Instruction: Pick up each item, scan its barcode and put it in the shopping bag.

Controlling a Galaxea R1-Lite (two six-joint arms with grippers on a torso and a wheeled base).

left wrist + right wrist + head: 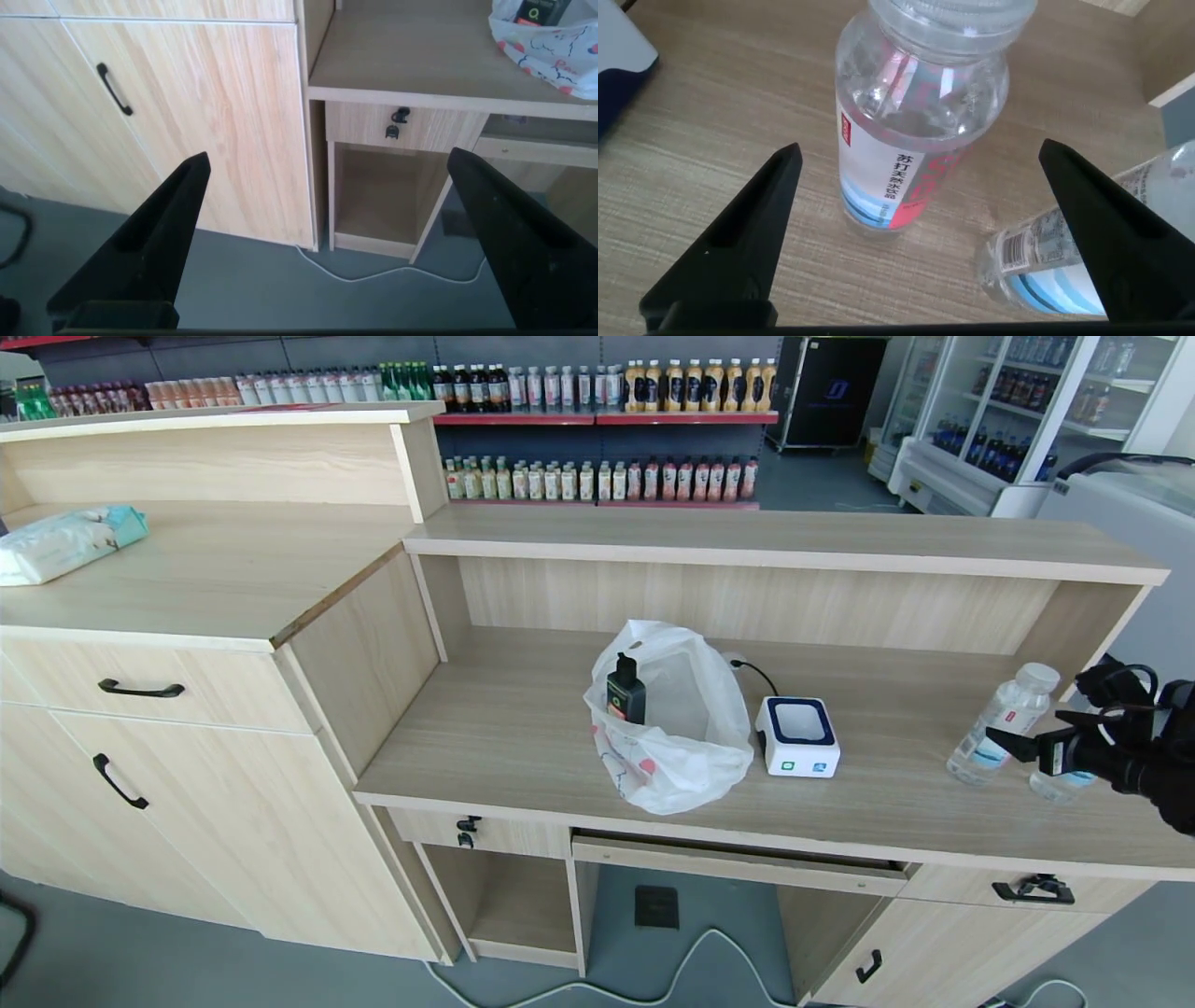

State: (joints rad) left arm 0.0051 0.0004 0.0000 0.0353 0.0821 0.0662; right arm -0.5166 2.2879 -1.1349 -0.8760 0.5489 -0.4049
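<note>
- Shopping bag [667, 737] on counter [504, 728], mouth open, dark bottle [625, 691] inside, base hidden.
- Water bottle [910, 140] upright at bag's 3 o'clock, facing released right claw [920, 154]; second bottle [1055, 266] standing alongside, cut off.
- Left claw [327, 163] released, empty.

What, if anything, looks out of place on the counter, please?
Nothing: both clear water bottles stand upright on the counter. Everything else looks in order: the dark bottle stands upright in the shopping bag, and no spill is visible.
</note>
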